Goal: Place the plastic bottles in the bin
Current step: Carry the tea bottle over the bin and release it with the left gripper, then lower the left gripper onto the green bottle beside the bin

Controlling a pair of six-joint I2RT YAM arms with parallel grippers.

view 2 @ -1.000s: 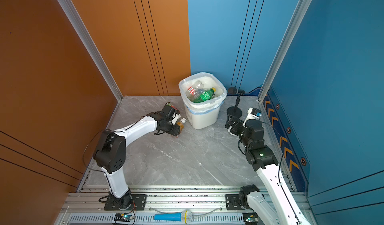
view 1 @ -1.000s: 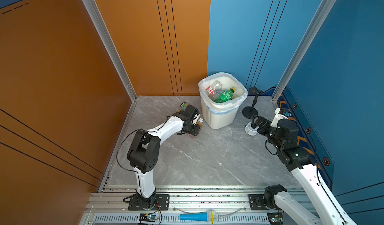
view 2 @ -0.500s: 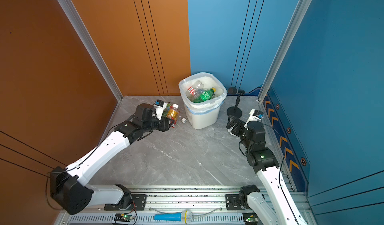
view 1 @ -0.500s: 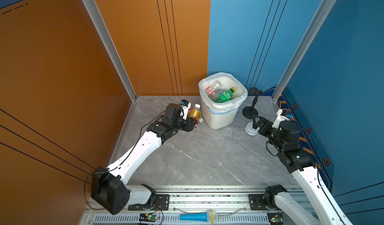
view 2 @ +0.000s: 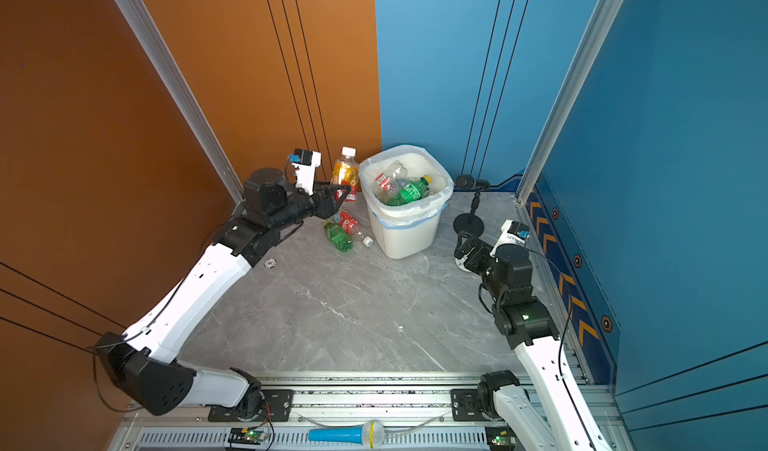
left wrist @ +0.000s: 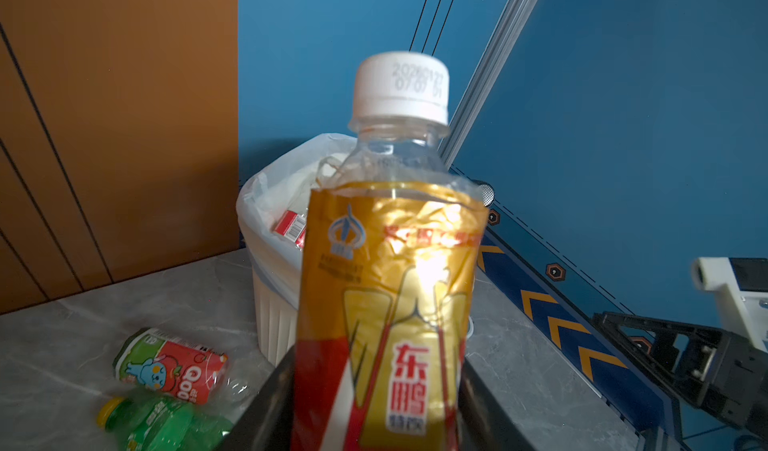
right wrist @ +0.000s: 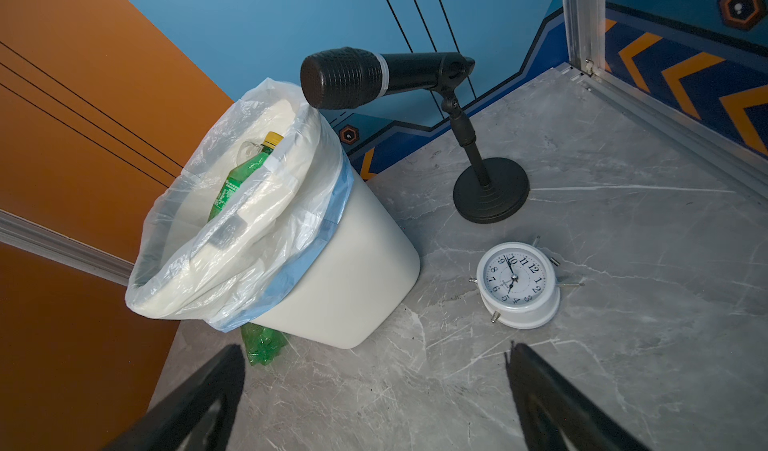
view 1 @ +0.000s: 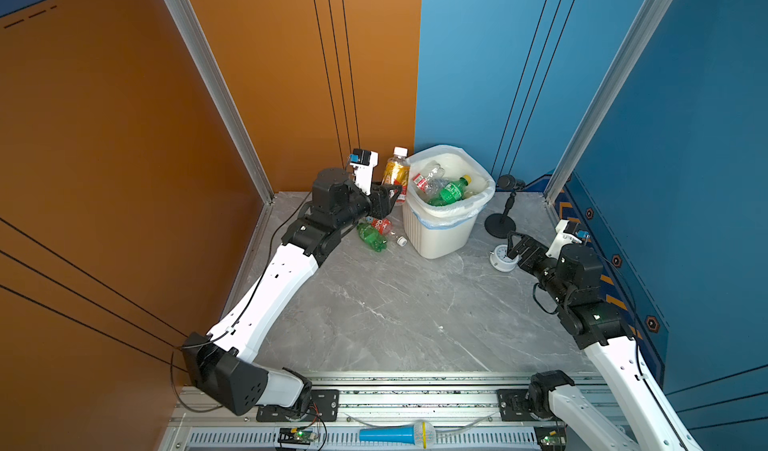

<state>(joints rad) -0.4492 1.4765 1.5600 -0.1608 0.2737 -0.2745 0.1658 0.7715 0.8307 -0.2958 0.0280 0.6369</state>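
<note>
This was a robotics lab cell: orange panels (view 1: 104, 137) and blue panels (view 1: 685, 137) in aluminium framing (view 1: 208, 70) walled a marble-look bench (view 1: 395, 311), and the left arm (view 1: 274, 286) and right arm (view 1: 621, 370) were bolted to a slotted rail (view 1: 415, 386).

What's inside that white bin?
A green bottle with a yellow cap and a clear bottle with a red label lie on top. Anything deeper in the bin is covered by them.
</note>
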